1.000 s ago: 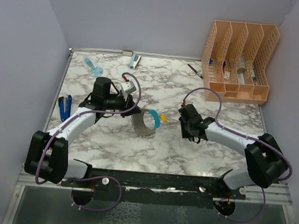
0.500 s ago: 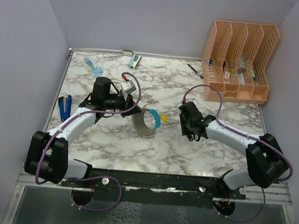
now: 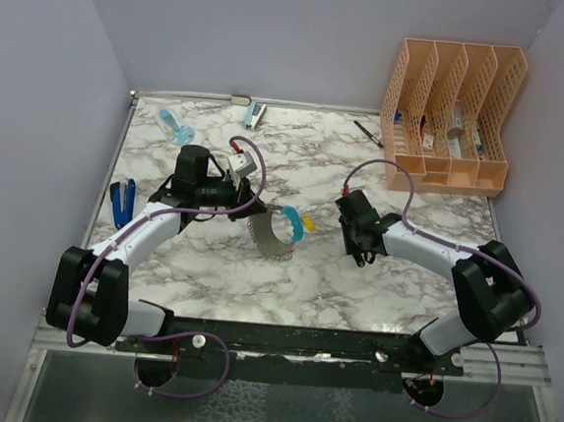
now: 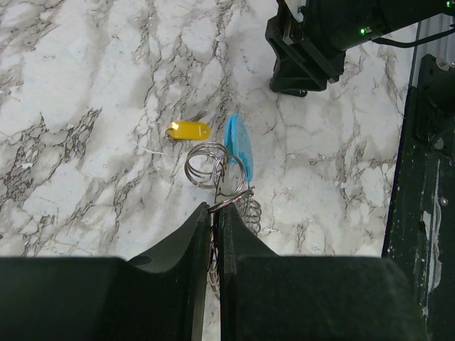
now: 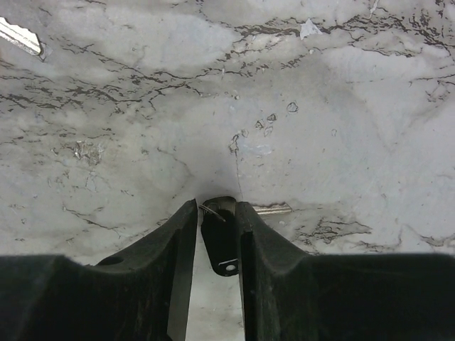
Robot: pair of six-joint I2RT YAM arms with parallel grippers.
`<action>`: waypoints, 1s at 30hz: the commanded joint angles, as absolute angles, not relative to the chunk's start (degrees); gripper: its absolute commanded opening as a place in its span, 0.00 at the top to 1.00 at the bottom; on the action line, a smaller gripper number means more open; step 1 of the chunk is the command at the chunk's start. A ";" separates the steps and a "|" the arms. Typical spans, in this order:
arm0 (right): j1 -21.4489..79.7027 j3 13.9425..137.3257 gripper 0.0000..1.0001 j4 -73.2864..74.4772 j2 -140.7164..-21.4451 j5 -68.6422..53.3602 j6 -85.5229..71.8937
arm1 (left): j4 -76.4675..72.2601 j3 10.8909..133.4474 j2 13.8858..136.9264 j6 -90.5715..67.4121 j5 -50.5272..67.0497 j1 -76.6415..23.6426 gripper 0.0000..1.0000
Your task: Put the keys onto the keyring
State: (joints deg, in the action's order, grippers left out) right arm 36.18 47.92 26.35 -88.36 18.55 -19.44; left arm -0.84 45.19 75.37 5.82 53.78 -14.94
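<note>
The keyring (image 4: 212,162), a coil of gray wire loops with a curved light-blue section (image 4: 237,142), stands up from the marble, and my left gripper (image 4: 215,211) is shut on one of its loops. From above, the keyring (image 3: 272,232) shows just right of that gripper (image 3: 243,206). The yellow key (image 4: 188,131) lies flat beside the blue section, also in the top view (image 3: 308,220). My right gripper (image 5: 217,206) points down at the table to the right (image 3: 357,251). The black key (image 5: 221,241) lies between its fingers, against the right one, with a gap on the left. Its jaws are open.
A peach file organiser (image 3: 448,117) stands at the back right with a black pen (image 3: 369,133) beside it. A blue-handled tool (image 3: 122,202) lies at the left edge. Small blue items (image 3: 174,126) (image 3: 255,116) lie near the back wall.
My right gripper has shifted slightly towards the back left over the black key, and its jaws have spread a little. The left gripper and the keyring have stayed put.
</note>
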 commanded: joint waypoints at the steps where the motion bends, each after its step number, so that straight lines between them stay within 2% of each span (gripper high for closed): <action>1: 35.54 49.38 0.78 24.94 -89.02 17.97 -18.69 | -2.80 44.57 74.52 5.12 56.59 -14.48 1.00; 3: 35.49 49.63 0.86 24.96 -89.42 17.88 -18.78 | -2.81 44.61 74.68 5.12 56.62 -14.45 1.00; 13: 35.42 50.41 0.98 25.71 -90.40 16.79 -19.43 | -2.76 44.48 74.65 5.14 56.70 -14.33 1.00; 30: 35.42 50.65 0.99 23.14 -81.62 11.04 -20.59 | -2.85 44.48 75.46 5.08 56.54 -14.32 1.00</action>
